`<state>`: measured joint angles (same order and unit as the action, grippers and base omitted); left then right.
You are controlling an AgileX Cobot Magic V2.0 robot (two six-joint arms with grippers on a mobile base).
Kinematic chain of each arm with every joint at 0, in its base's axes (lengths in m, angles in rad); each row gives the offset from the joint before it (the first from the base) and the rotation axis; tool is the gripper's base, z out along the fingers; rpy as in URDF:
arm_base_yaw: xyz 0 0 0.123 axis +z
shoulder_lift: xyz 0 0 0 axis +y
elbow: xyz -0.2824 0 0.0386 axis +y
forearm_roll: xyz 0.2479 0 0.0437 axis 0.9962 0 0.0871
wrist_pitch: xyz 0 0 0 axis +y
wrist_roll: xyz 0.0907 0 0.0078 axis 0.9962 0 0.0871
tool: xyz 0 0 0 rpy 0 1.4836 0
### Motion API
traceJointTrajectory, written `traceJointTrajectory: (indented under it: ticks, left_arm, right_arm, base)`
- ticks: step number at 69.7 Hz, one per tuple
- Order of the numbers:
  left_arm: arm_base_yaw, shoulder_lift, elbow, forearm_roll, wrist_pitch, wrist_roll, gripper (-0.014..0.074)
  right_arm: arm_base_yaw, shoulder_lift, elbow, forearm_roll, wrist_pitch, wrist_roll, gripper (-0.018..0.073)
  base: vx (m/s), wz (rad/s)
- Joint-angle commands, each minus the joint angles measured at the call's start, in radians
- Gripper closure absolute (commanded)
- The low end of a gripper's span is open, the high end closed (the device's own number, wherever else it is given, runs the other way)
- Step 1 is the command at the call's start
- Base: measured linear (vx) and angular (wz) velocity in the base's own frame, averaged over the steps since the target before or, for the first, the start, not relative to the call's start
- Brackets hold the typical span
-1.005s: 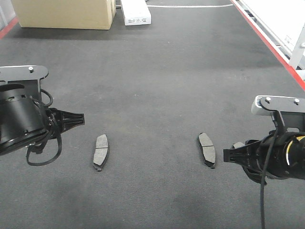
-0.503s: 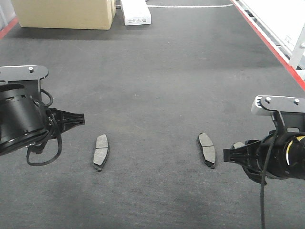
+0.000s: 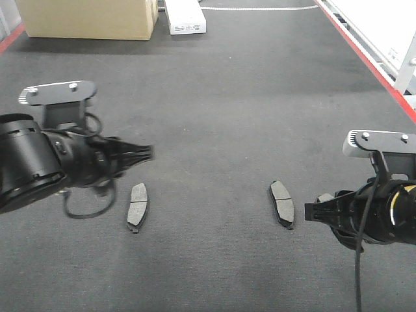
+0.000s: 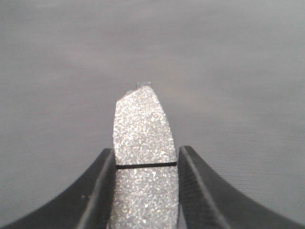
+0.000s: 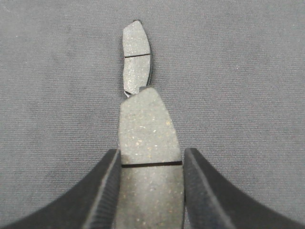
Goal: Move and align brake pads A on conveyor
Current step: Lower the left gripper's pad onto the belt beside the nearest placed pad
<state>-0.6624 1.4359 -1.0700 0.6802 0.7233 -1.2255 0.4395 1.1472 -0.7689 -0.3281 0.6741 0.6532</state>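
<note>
Pads [image 4: 143, 143] [image 5: 148, 148], judged stiff, light and gritty, are clamped edge-to-edge at the mid-groove by both jaws, left gripper [image 3: 140, 154] and right gripper [image 3: 315, 211], above the conveyor [image 3: 227, 97].

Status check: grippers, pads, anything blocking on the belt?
Left gripper shut on a brake pad; right gripper shut on another pad. Two pads lie on the conveyor: left one, right one. Nothing between them.
</note>
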Motion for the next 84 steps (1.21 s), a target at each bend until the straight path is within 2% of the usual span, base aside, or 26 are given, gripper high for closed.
traceJointTrajectory:
  ticks: [1, 14, 26, 35, 42, 54, 72, 84]
  left_arm:
    - [0.004, 0.000, -0.030, -0.002, -0.100, 0.007, 0.0443]
    - [0.004, 0.091, -0.051, -0.070, -0.141, 0.075, 0.0443]
    - [0.001, 0.213, -0.173, -0.196, -0.111, 0.223, 0.0443]
    - [0.001, 0.311, -0.282, -0.282, -0.064, 0.292, 0.0443]
    - [0.001, 0.378, -0.333, -0.315, -0.048, 0.300, 0.0443]
    - [0.001, 0.464, -0.369, -0.321, -0.057, 0.300, 0.0443]
    - [0.001, 0.527, -0.370, -0.339, -0.123, 0.287, 0.0443]
    - [0.001, 0.548, -0.370, -0.338, -0.210, 0.261, 0.0443]
  right_arm:
    - [-0.001, -0.023, -0.030, -0.026, -0.053, -0.004, 0.0405]
    - [-0.001, -0.023, -0.030, -0.026, -0.053, -0.004, 0.0405]
    - [-0.001, -0.023, -0.030, -0.026, -0.053, -0.004, 0.0405]
    - [-0.001, -0.023, -0.030, -0.026, -0.053, -0.004, 0.0405]
    - [-0.001, -0.023, -0.030, -0.026, -0.053, -0.004, 0.0405]
    - [-0.001, -0.023, -0.030, -0.026, -0.053, -0.004, 0.0405]
    - [-0.001, -0.023, -0.030, -0.026, -0.054, -0.004, 0.0405]
    - [-0.001, -0.023, -0.030, -0.026, -0.054, -0.004, 0.0405]
  base:
    - [0.00, 0.00]
    - [0.00, 0.00]
    - [0.00, 0.00]
    - [0.00, 0.00]
    - [0.00, 0.00]
    - [0.00, 0.00]
    - [0.00, 0.00]
    - [0.00, 0.00]
